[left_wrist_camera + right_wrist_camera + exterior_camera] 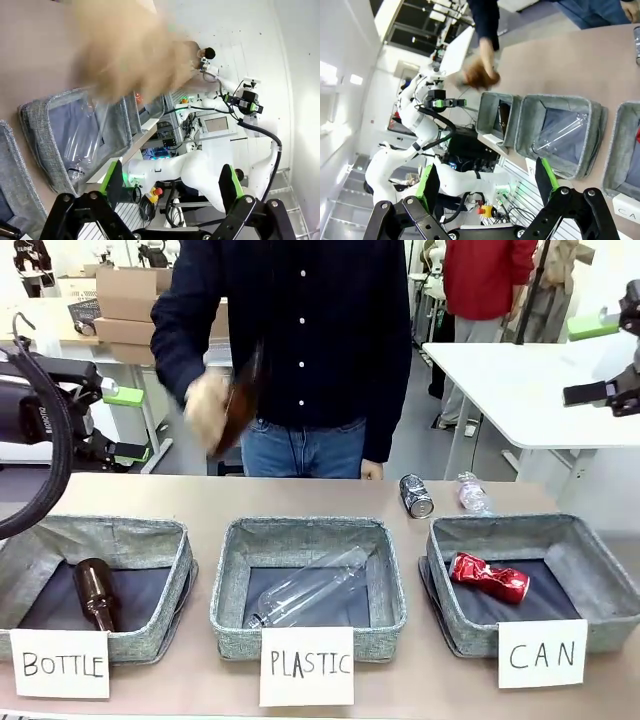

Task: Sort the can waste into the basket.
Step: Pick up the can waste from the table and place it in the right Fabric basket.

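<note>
A dented red can point(489, 577) lies inside the grey basket point(520, 525) carded "CAN" at the right. A black and silver can point(416, 495) lies on the table just behind that basket's far left corner. My left gripper point(128, 423) hangs open and empty off the table's left, well above the baskets. My right gripper point(592, 360) is open and empty high at the right edge. In the left wrist view my gripper point(171, 182) has its jaws wide apart, and so does my gripper point(486, 181) in the right wrist view, where the CAN basket point(620, 150) sits at the right edge.
A person stands across the table; a blurred hand point(208, 408) holds a brown bottle point(240, 405) above the left half. The BOTTLE basket point(150, 530) holds a brown bottle point(95, 592). The PLASTIC basket point(300, 528) holds a clear bottle point(310, 585). Beside the black can lies a crumpled clear bottle point(472, 493).
</note>
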You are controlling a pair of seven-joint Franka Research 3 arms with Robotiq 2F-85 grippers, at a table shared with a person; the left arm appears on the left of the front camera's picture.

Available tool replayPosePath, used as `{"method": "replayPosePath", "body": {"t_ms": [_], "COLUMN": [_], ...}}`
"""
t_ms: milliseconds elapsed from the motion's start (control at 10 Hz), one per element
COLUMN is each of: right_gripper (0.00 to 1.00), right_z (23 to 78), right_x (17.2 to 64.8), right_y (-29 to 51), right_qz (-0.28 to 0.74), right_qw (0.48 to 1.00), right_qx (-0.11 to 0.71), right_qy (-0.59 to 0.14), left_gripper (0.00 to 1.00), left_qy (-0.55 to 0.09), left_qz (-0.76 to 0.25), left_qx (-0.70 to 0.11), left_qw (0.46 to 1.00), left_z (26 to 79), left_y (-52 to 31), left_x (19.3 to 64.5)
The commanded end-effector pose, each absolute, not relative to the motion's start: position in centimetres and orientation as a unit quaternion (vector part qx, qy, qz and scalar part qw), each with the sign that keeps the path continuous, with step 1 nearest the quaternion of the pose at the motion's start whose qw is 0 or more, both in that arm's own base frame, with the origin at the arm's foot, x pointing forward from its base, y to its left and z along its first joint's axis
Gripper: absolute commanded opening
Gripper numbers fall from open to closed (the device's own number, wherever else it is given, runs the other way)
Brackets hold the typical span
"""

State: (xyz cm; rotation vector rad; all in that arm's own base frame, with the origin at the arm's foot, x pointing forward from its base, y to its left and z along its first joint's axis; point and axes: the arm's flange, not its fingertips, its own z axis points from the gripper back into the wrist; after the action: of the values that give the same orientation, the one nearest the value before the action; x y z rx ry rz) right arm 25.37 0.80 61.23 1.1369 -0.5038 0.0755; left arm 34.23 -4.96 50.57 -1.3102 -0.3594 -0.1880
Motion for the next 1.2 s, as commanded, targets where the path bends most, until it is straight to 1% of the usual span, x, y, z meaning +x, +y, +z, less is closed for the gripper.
{"method": "replayPosePath", "body": {"t_ms": [0,100,200,300,400,500,600,700,800,900,1000,1100], "right_gripper": [1.00,1.00,1.00,1.00,1.00,1.00,1.00,1.00,1.00,1.00,1.00,1.00], "right_z": [61.2,61.9,61.2,59.8,57.5,55.4,53.8,52.7,54.8,51.4,51.4,51.8], "right_x": [25.4,26.5,31.8,37.1,42.0,45.1,46.7,46.8,43.9,46.9,46.9,47.0], "right_y": [0.8,2.9,6.8,8.7,9.5,10.5,11.1,11.6,11.5,11.8,11.8,11.0], "right_qz": [0.035,0.075,0.117,0.144,0.148,0.182,0.177,0.154,0.109,0.196,0.196,0.173], "right_qw": [0.812,0.875,0.931,0.951,0.971,0.969,0.968,0.969,0.975,0.960,0.960,0.966], "right_qx": [0.532,0.422,0.290,0.216,0.098,0.066,0.007,0.003,0.117,0.070,0.070,0.064], "right_qy": [-0.236,-0.223,-0.190,-0.169,-0.158,-0.154,-0.175,-0.193,-0.153,-0.188,-0.188,-0.180], "left_gripper": [1.00,1.00,1.00,1.00,1.00,1.00,1.00,1.00,1.00,1.00,1.00,1.00], "left_qy": [-0.166,-0.166,-0.166,-0.166,-0.166,-0.166,-0.166,-0.166,-0.166,-0.166,-0.166,-0.166], "left_qz": [-0.083,-0.083,-0.083,-0.083,-0.083,-0.083,-0.083,-0.083,-0.083,-0.083,-0.083,-0.083], "left_qx": [-0.613,-0.613,-0.613,-0.613,-0.613,-0.613,-0.613,-0.613,-0.613,-0.613,-0.613,-0.613], "left_qw": [0.768,0.768,0.768,0.768,0.768,0.768,0.768,0.768,0.768,0.768,0.768,0.768], "left_z": [50.9,50.9,50.9,50.9,50.9,50.9,50.9,50.9,50.9,50.9,50.9,50.9], "left_y": [-4.9,-4.9,-4.9,-4.9,-4.9,-4.9,-4.9,-4.9,-4.9,-4.9,-4.9,-4.9], "left_x": [34.1,34.1,34.1,34.1,34.1,34.1,34.1,34.1,34.1,34.1,34.1,34.1]}}
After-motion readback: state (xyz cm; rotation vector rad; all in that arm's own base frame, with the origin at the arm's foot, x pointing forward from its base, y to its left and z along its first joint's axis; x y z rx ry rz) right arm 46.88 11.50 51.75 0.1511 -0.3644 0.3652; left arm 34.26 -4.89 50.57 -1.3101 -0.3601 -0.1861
